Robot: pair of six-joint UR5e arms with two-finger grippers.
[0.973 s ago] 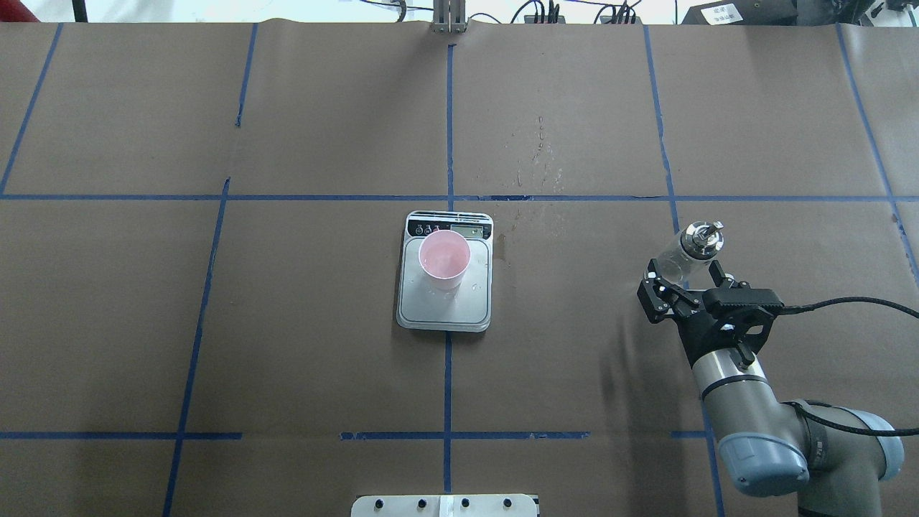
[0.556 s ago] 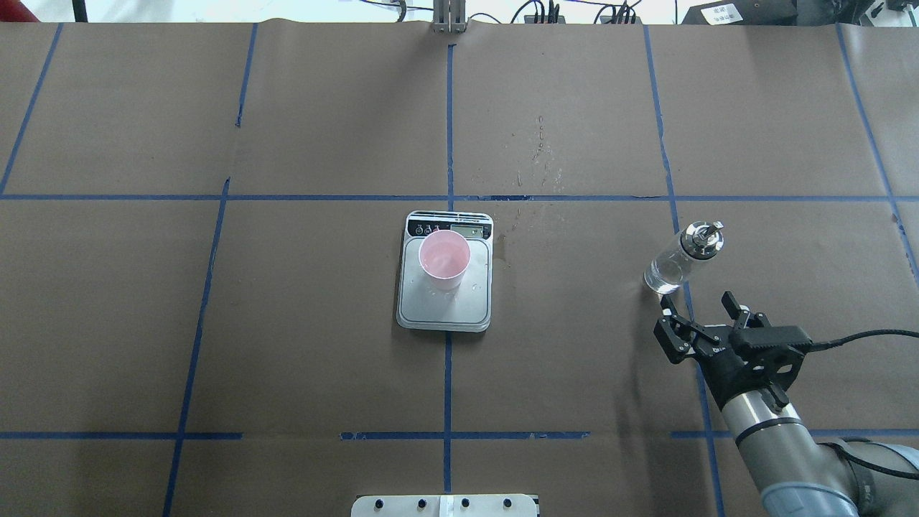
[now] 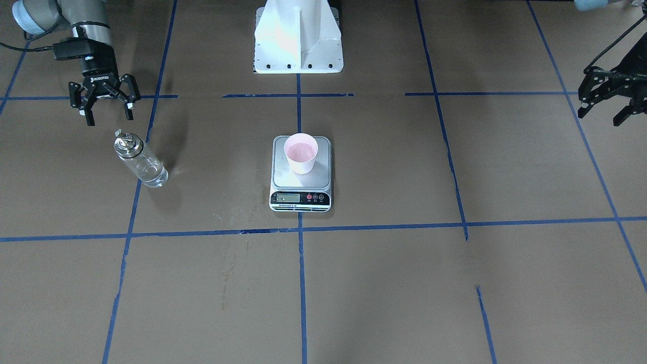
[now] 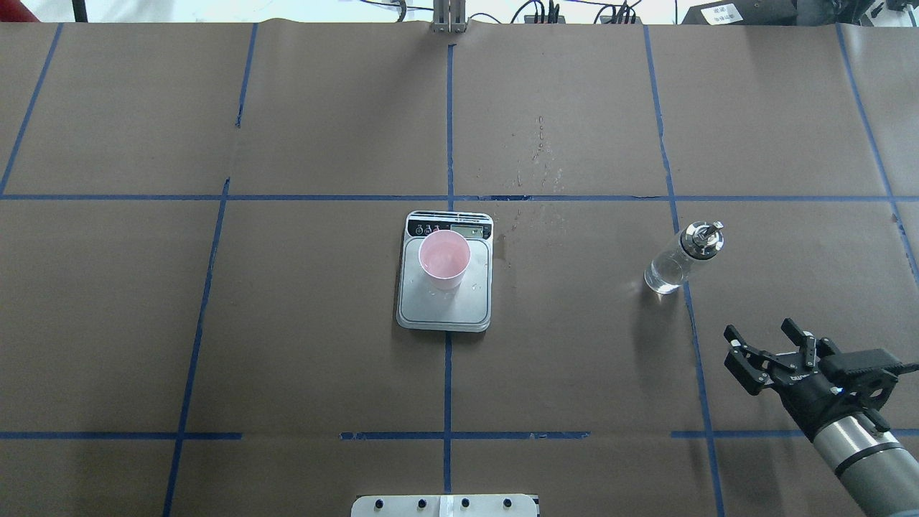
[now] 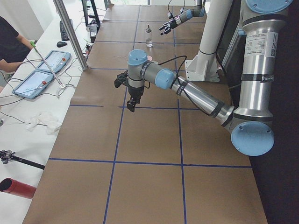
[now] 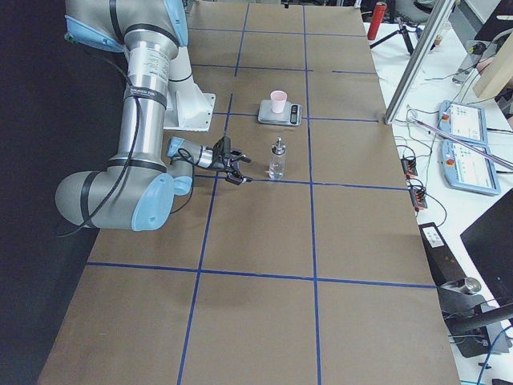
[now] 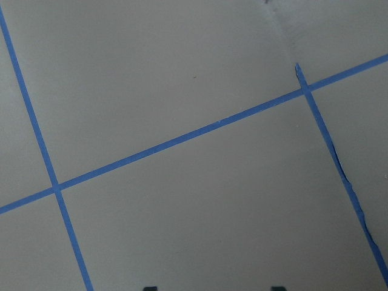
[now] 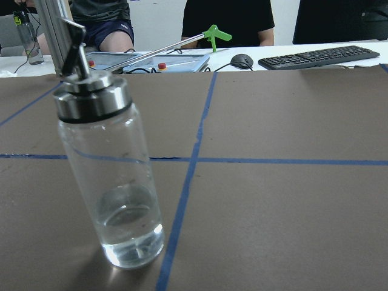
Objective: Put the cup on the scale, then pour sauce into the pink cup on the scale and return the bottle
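Right gripper (image 4: 759, 329), wide open and empty, hovers at lower right of the overhead view. One bottle (image 4: 673, 263) stands upright up and left of it, clear of its fingers, a little sauce (image 8: 130, 227) in its base. One cup (image 4: 444, 260) sits on the one scale (image 4: 445, 310) at centre frame. Left gripper (image 3: 600, 117), also spread and empty, hangs at the front view's upper right edge.
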